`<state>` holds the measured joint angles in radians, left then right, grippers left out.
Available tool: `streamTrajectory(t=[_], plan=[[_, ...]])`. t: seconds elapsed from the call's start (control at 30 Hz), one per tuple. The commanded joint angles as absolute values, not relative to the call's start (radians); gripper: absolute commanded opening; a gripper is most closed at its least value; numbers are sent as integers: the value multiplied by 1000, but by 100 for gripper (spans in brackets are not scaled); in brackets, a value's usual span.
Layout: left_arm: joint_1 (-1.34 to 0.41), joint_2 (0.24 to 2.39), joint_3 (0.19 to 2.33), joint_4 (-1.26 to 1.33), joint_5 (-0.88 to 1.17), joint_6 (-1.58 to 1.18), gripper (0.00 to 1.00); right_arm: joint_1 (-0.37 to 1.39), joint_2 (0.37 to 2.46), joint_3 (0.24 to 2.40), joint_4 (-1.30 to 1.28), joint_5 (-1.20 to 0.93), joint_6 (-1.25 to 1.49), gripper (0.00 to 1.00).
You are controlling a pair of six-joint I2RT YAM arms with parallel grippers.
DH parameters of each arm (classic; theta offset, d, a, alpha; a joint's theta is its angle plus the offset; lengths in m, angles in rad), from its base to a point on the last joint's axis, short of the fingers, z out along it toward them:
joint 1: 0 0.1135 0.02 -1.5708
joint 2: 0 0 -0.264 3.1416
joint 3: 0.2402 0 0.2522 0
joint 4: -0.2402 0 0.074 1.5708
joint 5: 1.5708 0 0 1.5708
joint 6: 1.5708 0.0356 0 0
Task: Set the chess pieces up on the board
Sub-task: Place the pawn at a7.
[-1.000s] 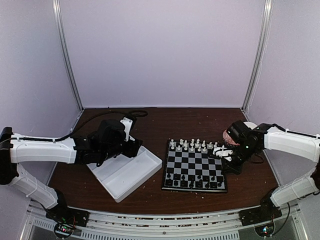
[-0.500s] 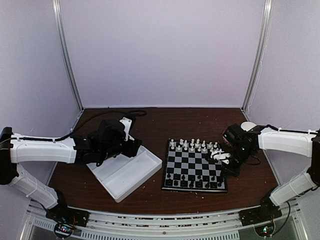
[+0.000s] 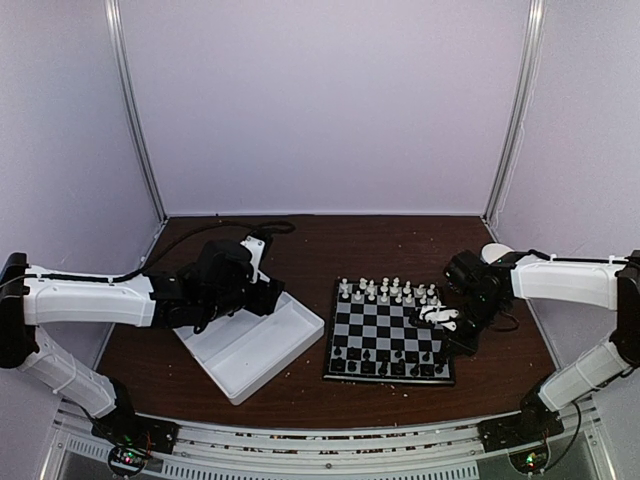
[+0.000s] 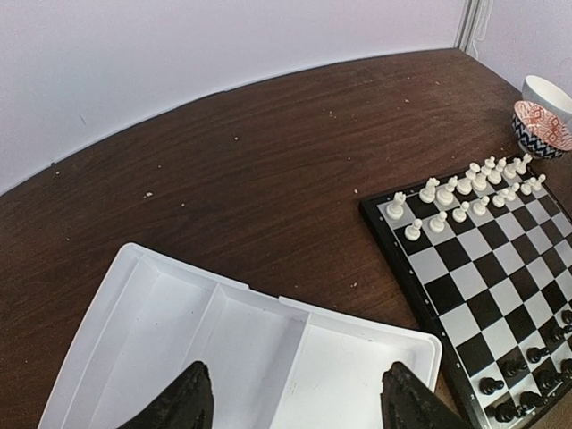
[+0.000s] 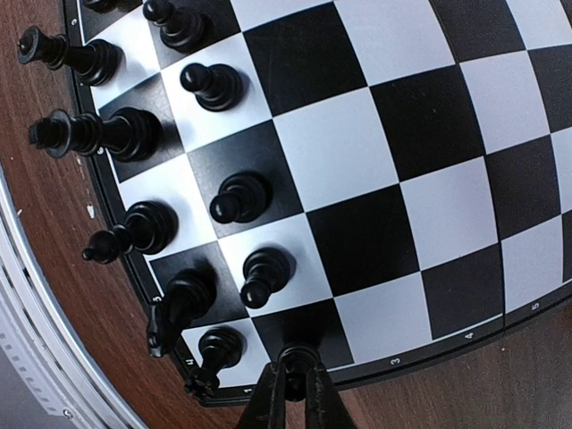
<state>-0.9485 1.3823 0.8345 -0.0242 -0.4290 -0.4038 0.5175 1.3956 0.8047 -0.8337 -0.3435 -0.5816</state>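
Right gripper (image 5: 290, 393) pinched shut at the board's near right corner; left gripper (image 4: 290, 409) wide open over the tray.

Small black plastic chess pieces (image 5: 241, 197) stand in the two rows nearest me on the square chessboard with black and silvery-white checks (image 3: 385, 328), taller ones along the edge and pawns one row in. My right fingertips meet over the last second-row square by the right-hand border; I cannot tell whether the dark blob at the tips is a piece they are holding. Small white chess pieces (image 3: 385, 290) fill the far two rows. The board lies flat on the dark brown wooden table (image 4: 268, 161). Beside the board on its left lies the white rectangular three-compartment plastic tray (image 4: 134, 340), under my left jaws. Past the board's far right corner sit a red-and-black patterned bowl (image 4: 541, 125) and a white cup (image 4: 550, 89).
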Motion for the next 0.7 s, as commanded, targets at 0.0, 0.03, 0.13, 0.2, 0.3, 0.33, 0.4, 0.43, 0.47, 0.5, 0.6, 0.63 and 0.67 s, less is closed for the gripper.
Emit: streamTrajectory(t=[0.0,0.03,0.13,0.2,0.3,0.33,0.4,0.43,0.47,0.5,0.6,0.63,0.67], plan=[[-940,1392,854,-5,-422,-416,66,525,1413,812,-834,-353,-590,9],[-940,1395,854,-7,-421,-417,66,525,1416,812,-835,-352,-590,9],[-940,1395,848,-12,-416,-422,66,525,1417,810,-836,-353,-592,9],[-940,1396,844,-9,-416,-423,66,525,1415,810,-833,-355,-592,9],[-940,1403,849,-13,-411,-423,66,528,1420,814,-833,-357,-589,10],[-940,1406,853,-16,-410,-425,66,529,1421,813,-833,-357,-589,10],[-940,1414,859,-21,-410,-426,65,531,1420,814,-832,-356,-588,11],[-940,1417,860,-22,-408,-427,65,531,1419,814,-831,-356,-588,11],[-941,1419,862,-19,-406,-428,65,531,1418,814,-830,-356,-587,11],[-940,1421,862,-19,-404,-428,65,532,1418,814,-829,-356,-586,12],[-940,1425,864,-18,-400,-431,65,532,1415,814,-825,-352,-582,14],[-940,1428,866,-20,-401,-431,65,532,1415,814,-825,-351,-580,15],[-940,1431,868,-26,-402,-432,65,532,1412,814,-825,-351,-579,15]])
